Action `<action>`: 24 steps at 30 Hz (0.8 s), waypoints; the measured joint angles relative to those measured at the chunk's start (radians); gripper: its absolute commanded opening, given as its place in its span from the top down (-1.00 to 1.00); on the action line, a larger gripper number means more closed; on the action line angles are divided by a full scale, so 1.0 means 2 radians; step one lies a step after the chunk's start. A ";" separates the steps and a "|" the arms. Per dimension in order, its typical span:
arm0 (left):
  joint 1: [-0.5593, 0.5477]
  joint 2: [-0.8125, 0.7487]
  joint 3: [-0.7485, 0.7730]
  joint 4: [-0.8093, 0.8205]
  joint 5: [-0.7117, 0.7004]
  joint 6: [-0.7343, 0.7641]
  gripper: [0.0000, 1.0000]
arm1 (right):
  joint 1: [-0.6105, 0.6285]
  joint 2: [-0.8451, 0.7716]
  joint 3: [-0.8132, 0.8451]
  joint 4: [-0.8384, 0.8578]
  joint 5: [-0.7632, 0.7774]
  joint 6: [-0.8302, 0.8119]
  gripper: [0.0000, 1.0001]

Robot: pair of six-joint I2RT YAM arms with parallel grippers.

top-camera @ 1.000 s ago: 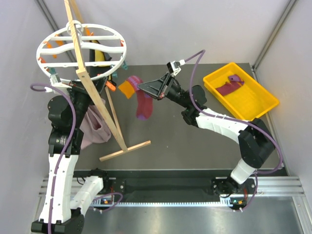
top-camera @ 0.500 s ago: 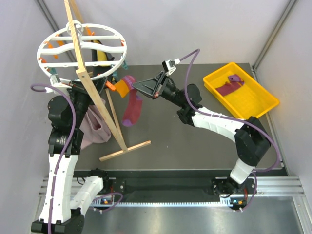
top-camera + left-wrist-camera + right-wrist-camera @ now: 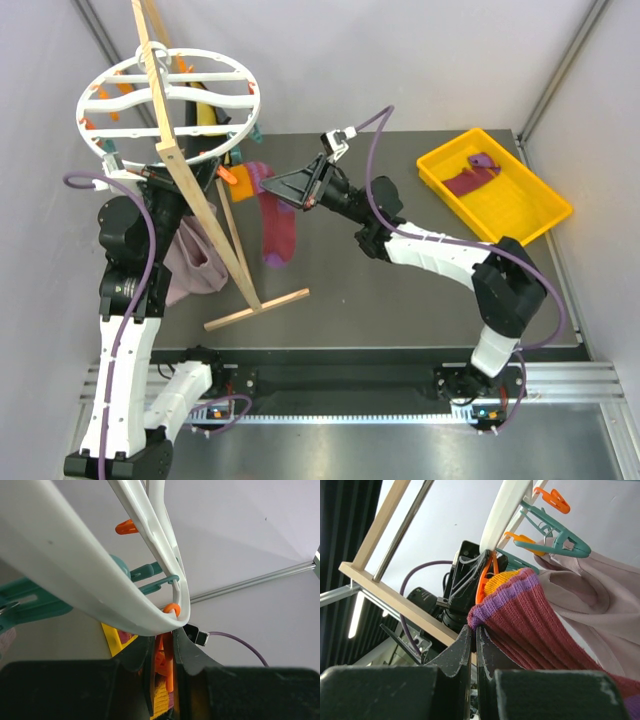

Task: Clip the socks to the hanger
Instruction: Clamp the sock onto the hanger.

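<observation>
Dark grey table (image 3: 400, 290) lies below and right of the hanger (image 3: 170, 108). At the hanger's near rim, left gripper (image 3: 164, 642) pinches an orange clip (image 3: 165, 672); right gripper (image 3: 474, 636) pinches one sock (image 3: 278, 225) beside it. Second sock (image 3: 470, 178): yellow tray (image 3: 540, 225), far right. Pale walls (image 3: 400, 60) behind.

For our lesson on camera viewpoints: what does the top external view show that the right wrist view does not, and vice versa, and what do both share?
Only top external: the yellow tray with the second sock in it, and both arms whole. Only right wrist: the ribbed knit of the held sock. Both: the right gripper shut on the purple cuff of the held sock, close to the orange clip pinched in the left gripper; also the held sock, the hanger, the wooden stand and the mauve cloth.
</observation>
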 measured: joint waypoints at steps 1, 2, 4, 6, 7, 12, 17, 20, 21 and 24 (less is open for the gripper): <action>0.000 0.000 0.000 0.000 0.000 -0.001 1.00 | 0.002 0.002 0.000 -0.001 0.000 0.000 1.00; 0.000 0.000 0.000 0.000 0.000 -0.001 1.00 | 0.004 0.004 0.000 0.000 0.000 0.000 1.00; 0.000 0.000 0.000 0.000 0.000 -0.003 1.00 | 0.006 0.007 0.000 -0.001 0.000 0.000 1.00; 0.000 0.000 0.000 0.000 0.000 -0.004 1.00 | 0.008 0.010 0.000 -0.001 0.000 -0.001 1.00; 0.000 0.000 0.000 0.001 0.000 -0.004 1.00 | 0.008 0.013 0.002 -0.002 0.000 -0.001 1.00; 0.000 -0.005 -0.006 0.007 0.000 -0.005 1.00 | 0.010 0.021 0.019 -0.002 0.000 -0.002 1.00; 0.000 -0.010 -0.010 0.009 0.000 -0.004 1.00 | 0.010 0.021 0.030 0.005 0.000 -0.002 1.00; 0.000 -0.010 -0.010 0.008 0.000 -0.004 1.00 | 0.012 0.021 0.030 0.008 0.000 -0.005 1.00; 0.000 -0.010 -0.010 0.008 0.000 -0.004 1.00 | 0.014 0.021 0.030 0.008 0.000 -0.006 1.00; 0.000 -0.010 -0.010 0.008 0.000 -0.004 1.00 | 0.017 0.021 0.030 0.009 0.000 -0.006 1.00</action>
